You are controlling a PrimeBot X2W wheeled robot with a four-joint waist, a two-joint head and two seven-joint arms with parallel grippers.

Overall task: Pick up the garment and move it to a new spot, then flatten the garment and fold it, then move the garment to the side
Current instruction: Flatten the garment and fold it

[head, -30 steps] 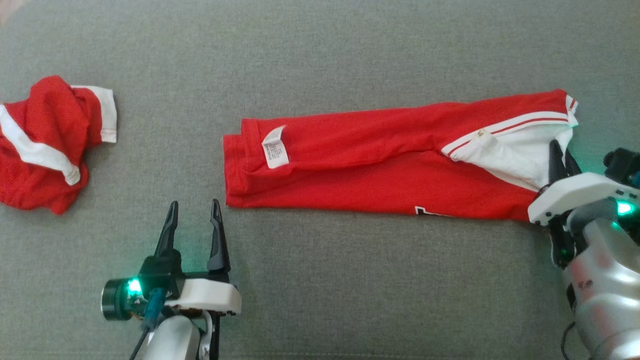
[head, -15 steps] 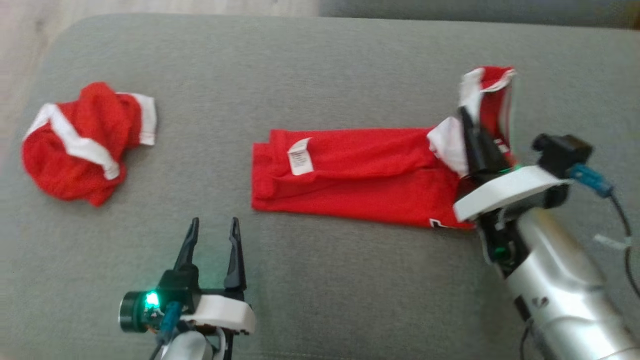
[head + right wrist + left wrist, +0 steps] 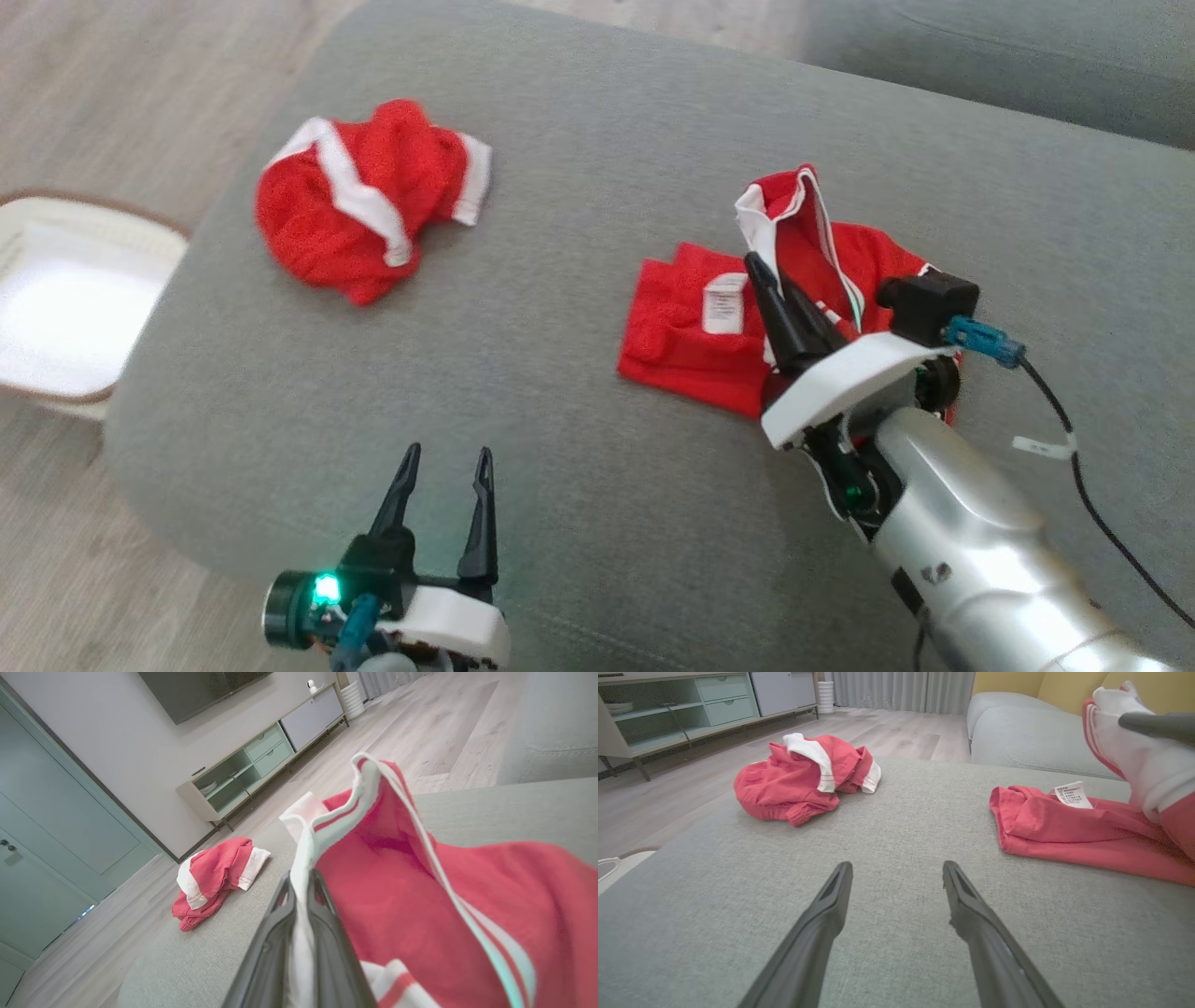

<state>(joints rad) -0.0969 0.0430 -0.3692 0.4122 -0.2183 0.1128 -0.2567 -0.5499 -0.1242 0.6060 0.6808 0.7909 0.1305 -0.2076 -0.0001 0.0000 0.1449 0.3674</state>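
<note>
The garment [image 3: 677,331] is a red one with white trim and a white label, lying on the grey cushion [image 3: 579,159]. Its right end is lifted and doubled back over the flat part. My right gripper [image 3: 761,275] is shut on that white-trimmed end, and the cloth [image 3: 420,896] is pinched between its fingers [image 3: 275,924]. The raised end [image 3: 1125,751] hangs at the right of the left wrist view, above the flat part [image 3: 1045,826]. My left gripper [image 3: 446,457] stands open and empty near the cushion's front edge, well left of the garment [image 3: 896,870].
A second red and white garment [image 3: 355,201] lies crumpled at the cushion's far left [image 3: 798,781]. A white basket [image 3: 93,210] stands on the wooden floor off the left edge. Another grey cushion [image 3: 1008,56] lies behind. A low cabinet [image 3: 691,709] stands across the room.
My right gripper has lifted the garment's right end and carried it left over the flat part. The head camera has shifted, bringing floor and basket into view. My left gripper stays open.
</note>
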